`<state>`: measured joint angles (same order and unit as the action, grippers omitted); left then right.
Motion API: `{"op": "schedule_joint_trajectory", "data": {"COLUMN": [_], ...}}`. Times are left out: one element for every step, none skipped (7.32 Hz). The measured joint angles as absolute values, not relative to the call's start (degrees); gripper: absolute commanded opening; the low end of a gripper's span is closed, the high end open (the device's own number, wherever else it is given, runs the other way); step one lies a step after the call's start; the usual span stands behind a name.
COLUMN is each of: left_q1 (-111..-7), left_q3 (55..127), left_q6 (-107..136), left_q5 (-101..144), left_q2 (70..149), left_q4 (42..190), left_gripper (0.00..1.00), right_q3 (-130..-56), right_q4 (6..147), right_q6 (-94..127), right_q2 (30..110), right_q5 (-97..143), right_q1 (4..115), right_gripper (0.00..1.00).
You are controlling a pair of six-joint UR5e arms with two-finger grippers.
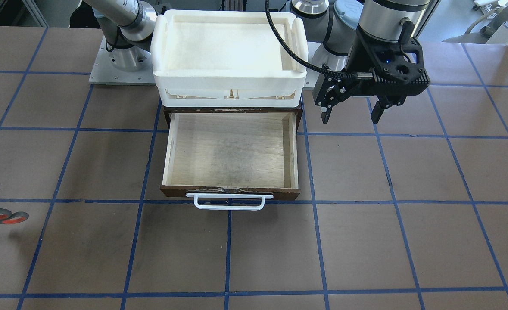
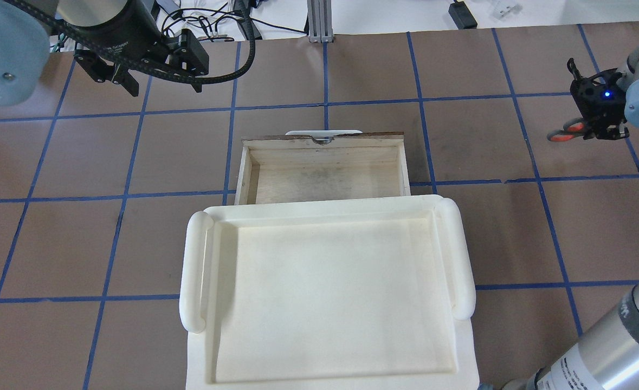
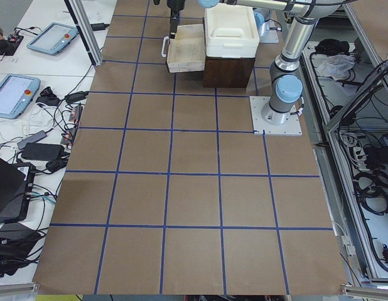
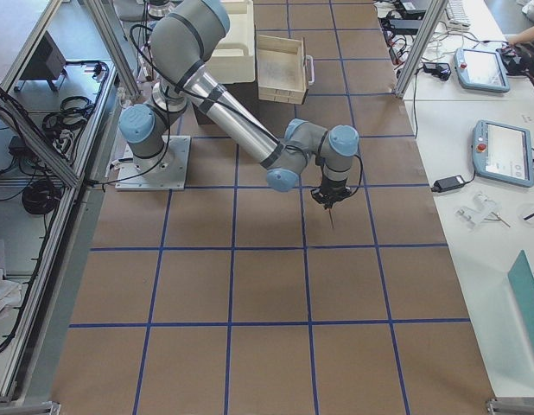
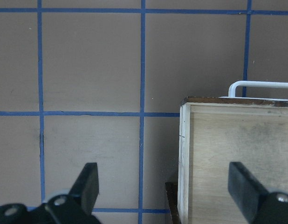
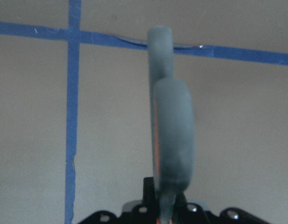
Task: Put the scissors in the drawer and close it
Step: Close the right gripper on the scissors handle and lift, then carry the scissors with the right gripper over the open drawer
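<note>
Overhead exterior, centre frame: open drawer [image 2: 324, 179] showing bare pale plywood, smooth white tray [image 2: 324, 212] below, right gripper [image 2: 604, 129] at right edge pinching orange-lined scissors [image 2: 566, 132], left gripper [image 1: 350, 117] fingers spread.

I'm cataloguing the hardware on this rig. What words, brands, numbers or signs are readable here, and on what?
Small white print on the black housing of the left gripper: unreadable.
Sticker on the right arm: too small to read.
No text visible on the drawer, white tray or scissors.
</note>
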<state>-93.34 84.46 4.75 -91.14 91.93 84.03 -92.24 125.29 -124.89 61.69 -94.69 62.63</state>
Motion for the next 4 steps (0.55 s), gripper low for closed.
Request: {"op": "schedule_joint_trajectory", "data": {"left_q1": [-93.3,-93.3,-93.3,-93.3], "left_q3": [84.5,84.5,84.5,84.5], "left_q6": [4.7,4.7,4.7,4.7], "left_q5": [-91.1,-91.1,-91.1,-91.1], "left_q2": [91.9,91.9,91.9,91.9], "left_q4": [84.0,84.0,84.0,84.0], "left_gripper": [1.0,1.0,1.0,1.0], "right_q3": [-92.1,-92.0,-92.0,-91.9], "right_q4": [122.8,119.5,115.6,111.6], "right_q6": [-124.1,-122.4,-119.3,-115.0], "right_q2": [64.5,67.7,70.8,73.5], "right_q5": [-95.9,-96.8,-97.1,-97.1], "right_q1": [64.8,67.6,70.6,73.7], "right_gripper": [0.0,0.0,0.0,0.0]}}
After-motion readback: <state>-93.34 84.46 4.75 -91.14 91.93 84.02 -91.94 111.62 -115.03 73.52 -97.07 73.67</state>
